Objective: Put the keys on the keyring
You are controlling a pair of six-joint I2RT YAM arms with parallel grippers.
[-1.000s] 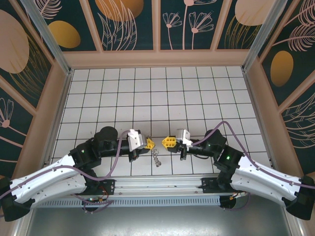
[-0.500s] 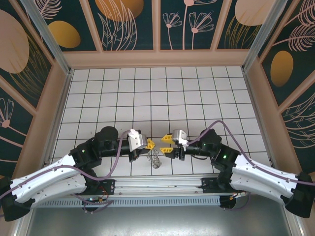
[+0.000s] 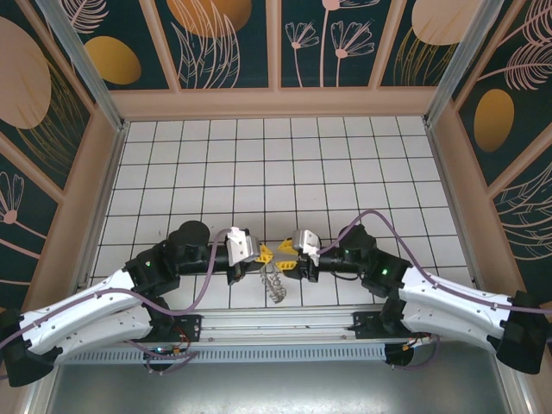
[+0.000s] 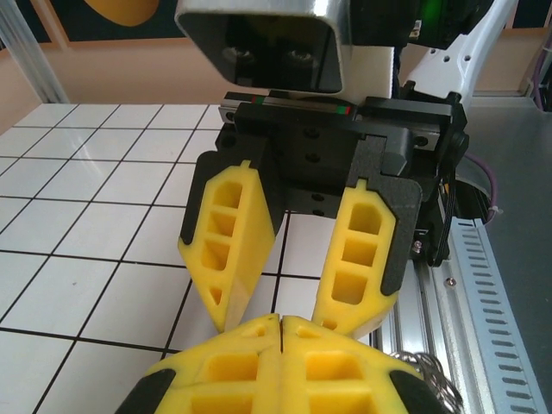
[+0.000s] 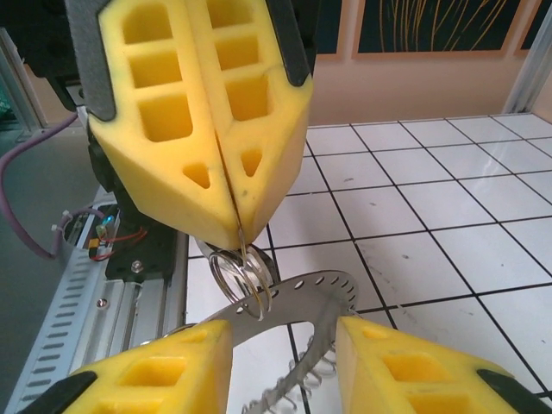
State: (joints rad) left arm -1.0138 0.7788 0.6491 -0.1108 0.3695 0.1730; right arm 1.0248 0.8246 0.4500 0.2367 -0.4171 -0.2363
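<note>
The left fingers [image 5: 226, 185] are clamped on the top of the keyring [image 5: 289, 293], which hangs just below their tips; the parted right fingers [image 5: 405, 366] straddling it should close squarely, without tugging.

Fingers [image 5: 164, 112] yellow; keyring [image 5: 289, 297] silver-grey; table [image 3: 259, 155] white, black grid lines.

Open floor [image 3: 276, 164], walls [image 3: 276, 103] around

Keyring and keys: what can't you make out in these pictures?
- Keys: too small to tell from the keyring in the top view.
- Keyring's lower part: cut off by the bottom edge, right wrist view.
- Rest of keyring: hidden behind the shut left gripper, left wrist view.
</note>
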